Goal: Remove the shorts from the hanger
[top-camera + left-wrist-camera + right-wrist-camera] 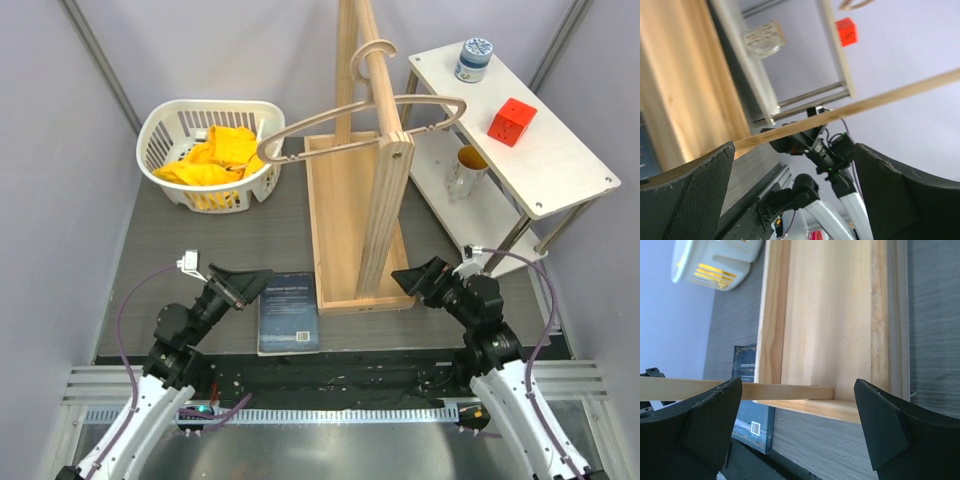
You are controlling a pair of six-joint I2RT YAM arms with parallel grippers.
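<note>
The yellow shorts (215, 155) are seen crumpled and wrinkled in a white basket (160, 120) at the far left, well apart from the hanger (266, 150). The light-wood hanger, a bare rounded loop, is hung by its hook on the rack (390, 200), with its right end higher.

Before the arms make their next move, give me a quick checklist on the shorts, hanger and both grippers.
1. Shorts off hanger: ok, lying in basket.
2. Hanger bare, hooked on rack: ok.
3. Left gripper open, empty: ok.
4. Right gripper open, empty: ok.
5. Both grippers clear of hanger: ok, low near the rack's base.
</note>
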